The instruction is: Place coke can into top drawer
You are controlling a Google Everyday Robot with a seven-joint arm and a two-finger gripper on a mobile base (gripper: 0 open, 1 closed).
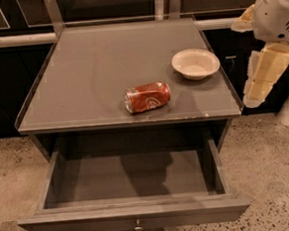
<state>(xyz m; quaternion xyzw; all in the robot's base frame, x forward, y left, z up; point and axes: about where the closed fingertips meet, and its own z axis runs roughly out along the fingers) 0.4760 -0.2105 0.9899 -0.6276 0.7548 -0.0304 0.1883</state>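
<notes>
The coke can (pixel 147 97) is red, dented and lies on its side near the front middle of the grey table top (pixel 96 66). The top drawer (pixel 82 223) is pulled out below the table's front edge, with nothing inside it, and its small round knob (pixel 138 226) sits at the centre of the front panel. My gripper (pixel 255 96) hangs beside the table's right edge, to the right of the can and well apart from it, holding nothing.
A cream round bowl (pixel 195 63) stands on the table at the right, behind and to the right of the can. A rail and dark cabinets run behind the table. Speckled floor surrounds the drawer.
</notes>
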